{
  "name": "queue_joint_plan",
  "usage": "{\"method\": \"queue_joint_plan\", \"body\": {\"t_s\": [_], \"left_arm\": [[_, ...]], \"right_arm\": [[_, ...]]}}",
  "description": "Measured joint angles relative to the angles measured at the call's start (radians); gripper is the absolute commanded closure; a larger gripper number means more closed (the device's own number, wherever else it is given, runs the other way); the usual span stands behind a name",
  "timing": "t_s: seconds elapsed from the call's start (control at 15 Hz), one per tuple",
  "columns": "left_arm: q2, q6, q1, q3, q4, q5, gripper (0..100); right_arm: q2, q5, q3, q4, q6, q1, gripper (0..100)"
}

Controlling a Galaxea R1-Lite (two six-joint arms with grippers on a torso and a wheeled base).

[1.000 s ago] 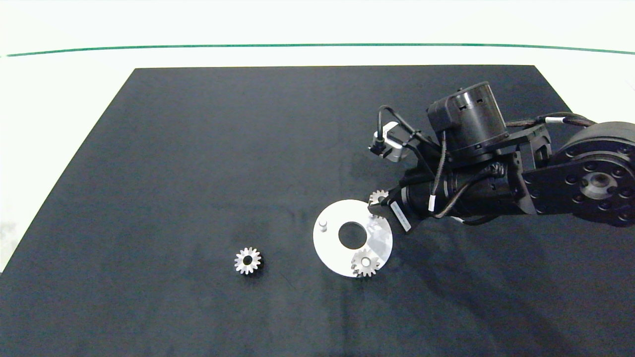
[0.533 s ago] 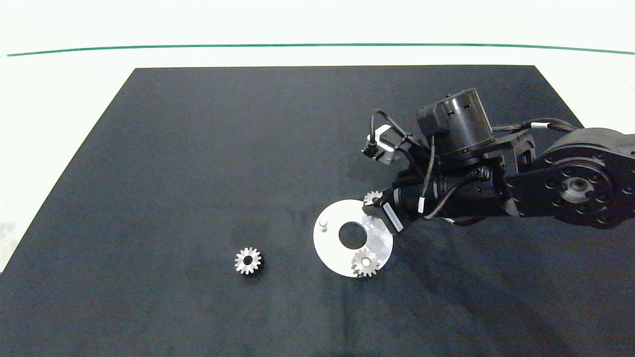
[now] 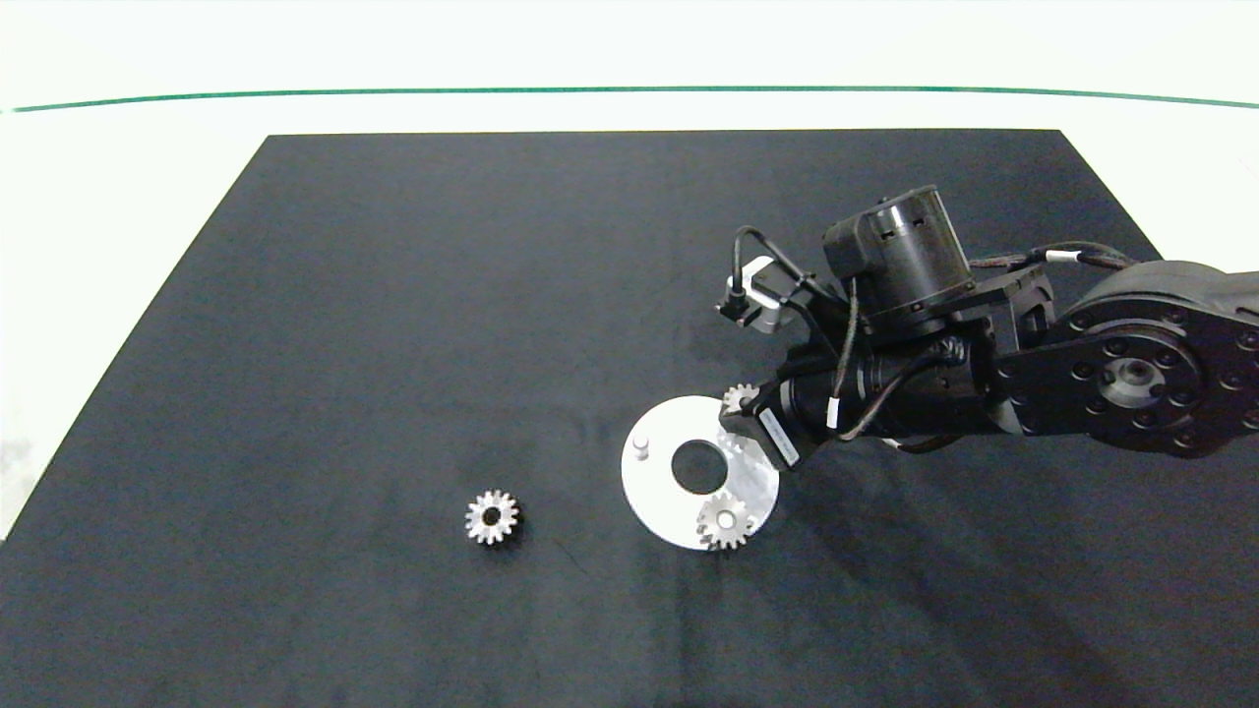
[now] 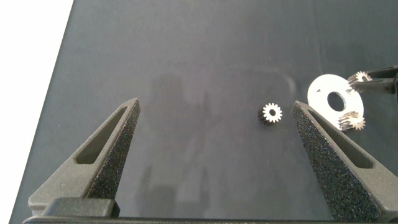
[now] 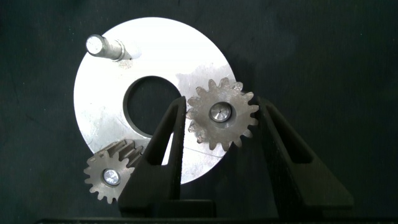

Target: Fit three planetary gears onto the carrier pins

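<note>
The white disc (image 3: 654, 492) lies on the black mat with its carrier pins upright. One planetary gear (image 3: 726, 521) sits on a pin at the disc's near edge, and another pin (image 3: 640, 445) stands bare. My right gripper (image 3: 740, 409) is shut on a second gear (image 3: 739, 397) over the disc's far right edge. In the right wrist view this gear (image 5: 222, 115) sits between both fingers (image 5: 165, 146), with a pin end showing in its centre hole. A third gear (image 3: 491, 516) lies loose on the mat, left of the disc. My left gripper (image 4: 214, 104) hangs open, high above the mat.
The black mat (image 3: 393, 295) covers most of the white table (image 3: 98, 197), with a green line near the far edge. My right arm (image 3: 1082, 374) reaches in from the right, over the mat beside the disc.
My right gripper has carried its gear a little to the left and nearer, further over the disc's far right edge. The other two gears and the disc have not moved.
</note>
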Motion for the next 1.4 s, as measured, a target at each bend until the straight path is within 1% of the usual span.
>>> {"method": "queue_joint_plan", "body": {"t_s": [0.07, 0.13, 0.27, 0.6, 0.87, 1.0, 1.13, 1.2, 1.27, 1.4], "left_arm": [[0.0, 0.0, 0.0, 0.0, 0.0, 0.0, 0], [0.0, 0.0, 0.0, 0.0, 0.0, 0.0, 0], [0.002, 0.0, 0.0, 0.0, 0.0, 0.0, 0], [0.004, -0.001, -0.001, 0.001, 0.0, 0.0, 0], [0.005, -0.001, 0.0, 0.001, 0.0, 0.0, 0], [0.008, 0.0, 0.0, 0.002, 0.0, 0.0, 0], [0.012, 0.01, -0.001, 0.016, 0.001, -0.002, 0], [0.019, 0.029, -0.009, 0.032, -0.002, -0.006, 0], [0.029, 0.082, -0.021, 0.062, -0.003, -0.008, 0], [0.06, 0.248, -0.041, 0.147, -0.032, -0.017, 0]], "right_arm": [[0.002, 0.0, 0.001, -0.001, 0.0, 0.0, 87], [0.003, -0.001, 0.001, -0.001, 0.0, 0.0, 0], [0.006, -0.001, 0.003, -0.002, -0.003, -0.002, 0], [0.011, -0.001, 0.003, -0.019, 0.0, -0.005, 0], [-0.001, 0.001, 0.017, -0.018, 0.002, -0.001, 0], [-0.07, 0.001, 0.053, -0.018, 0.002, 0.008, 0], [-0.187, 0.001, 0.12, -0.015, 0.003, 0.013, 0], [-0.255, -0.001, 0.159, -0.012, 0.007, 0.013, 0], [-0.332, -0.004, 0.195, -0.008, 0.011, 0.011, 0], [-0.513, -0.018, 0.264, 0.037, 0.02, 0.001, 0]]}}
